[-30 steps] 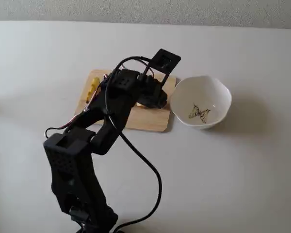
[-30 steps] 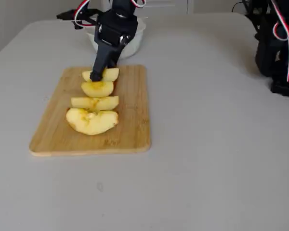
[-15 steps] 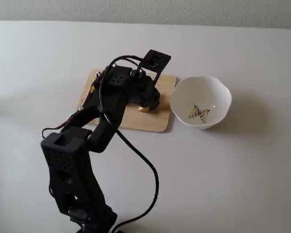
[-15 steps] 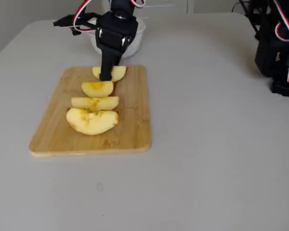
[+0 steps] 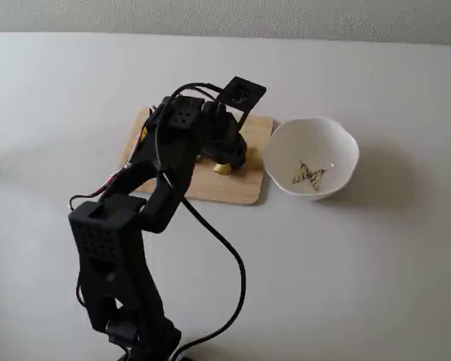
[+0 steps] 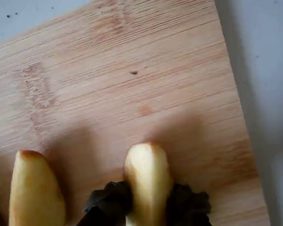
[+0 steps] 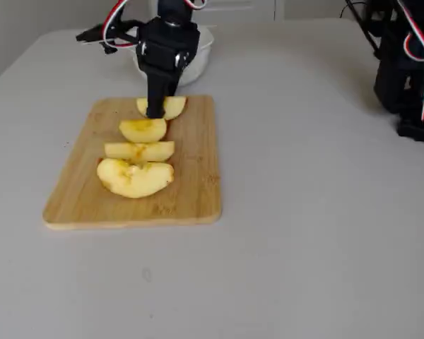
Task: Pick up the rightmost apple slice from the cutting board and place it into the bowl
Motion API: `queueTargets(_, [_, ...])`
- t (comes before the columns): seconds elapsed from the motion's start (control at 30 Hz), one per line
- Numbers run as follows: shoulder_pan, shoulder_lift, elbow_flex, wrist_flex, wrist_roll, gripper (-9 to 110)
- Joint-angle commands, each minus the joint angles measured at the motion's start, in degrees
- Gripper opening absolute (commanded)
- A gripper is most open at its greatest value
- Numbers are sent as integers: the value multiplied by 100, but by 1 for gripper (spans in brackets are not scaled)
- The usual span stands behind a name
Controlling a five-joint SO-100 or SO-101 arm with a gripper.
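Observation:
The pale apple slice (image 6: 147, 176) lies on the wooden cutting board (image 6: 132, 70), at the end nearest the bowl. My gripper (image 6: 148, 207) is down on it, with a black finger pressed against each side. In a fixed view the gripper (image 5: 224, 162) reaches over the board (image 5: 237, 188) with a bit of the slice (image 5: 222, 168) showing below it. The white scalloped bowl (image 5: 338, 143) with the butterfly stands just right of the board. In the other fixed view the gripper (image 7: 155, 111) stands on the slice (image 7: 175, 107), with the bowl (image 7: 201, 49) behind.
Three more apple wedges lie in a row on the board (image 7: 191, 191): one (image 7: 143, 130) next to the held slice, then (image 7: 139, 151), then a larger speckled one (image 7: 134, 177). The neighbouring wedge (image 6: 35, 188) shows in the wrist view. Black equipment with wires (image 7: 403, 63) stands at far right.

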Motion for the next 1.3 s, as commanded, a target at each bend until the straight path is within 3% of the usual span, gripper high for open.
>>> queueTargets(0.0, [-149, 387, -202, -18, 571, 0])
queueTargets(0.37, [-88, 2101, -431, 0, 2856, 0])
queueTargets(0.7, [1230, 3182, -519, 158, 4852, 0])
queueTargets(1.2, [2206, 1942, -457, 149, 5124, 0])
queueTargets(1.27, [2268, 1775, -457, 35, 5106, 6])
